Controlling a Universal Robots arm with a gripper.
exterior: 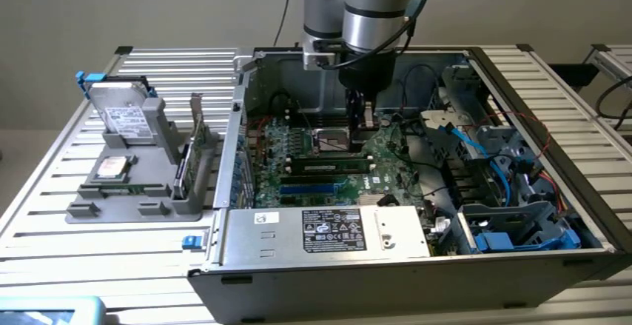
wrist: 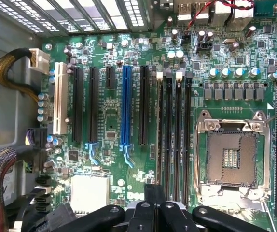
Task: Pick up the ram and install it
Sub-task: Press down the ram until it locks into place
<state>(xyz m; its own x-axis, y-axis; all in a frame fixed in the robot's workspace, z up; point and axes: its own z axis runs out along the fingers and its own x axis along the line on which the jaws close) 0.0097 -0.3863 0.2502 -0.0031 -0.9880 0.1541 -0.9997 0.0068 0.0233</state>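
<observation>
- Slatted aluminium table (exterior: 59, 214) under a plain pale wall carries the whole job. The open computer case (exterior: 395, 288) lies on its side there, probably so that the motherboard (wrist: 109, 125) faces up and an arm can come straight down beside the CPU socket (wrist: 231, 157).
- Gripper (wrist: 154, 193) hangs inside the case, above and just beside the CPU socket, over one end of the memory slots (wrist: 174, 140). Its fingers (wrist: 143, 215) look drawn together with nothing seen between them, so it has hold of nothing. Closed tips over a slot end suit pressing more than carrying, I judge.
- Ram (exterior: 329, 167), the narrow green stick with dark chips, appears to stand on edge in those slots, just beside the CPU socket on the side nearer the exterior camera. It runs along the slot's length, as it must for its lower edge to meet the contacts. Whether it is fully seated, or its end latches closed, is too small to tell.
- Blue expansion slot (exterior: 311, 188) lies one step farther from the CPU socket than the ram, and it is empty.
- Grey holder (exterior: 129, 206) sits outside the case, well apart from the CPU socket, toward the exterior view's left. It keeps a hard drive (exterior: 123, 114) and an expansion card (exterior: 197, 143) upright, likely so that each offers its upper edge to a grasp from above.
</observation>
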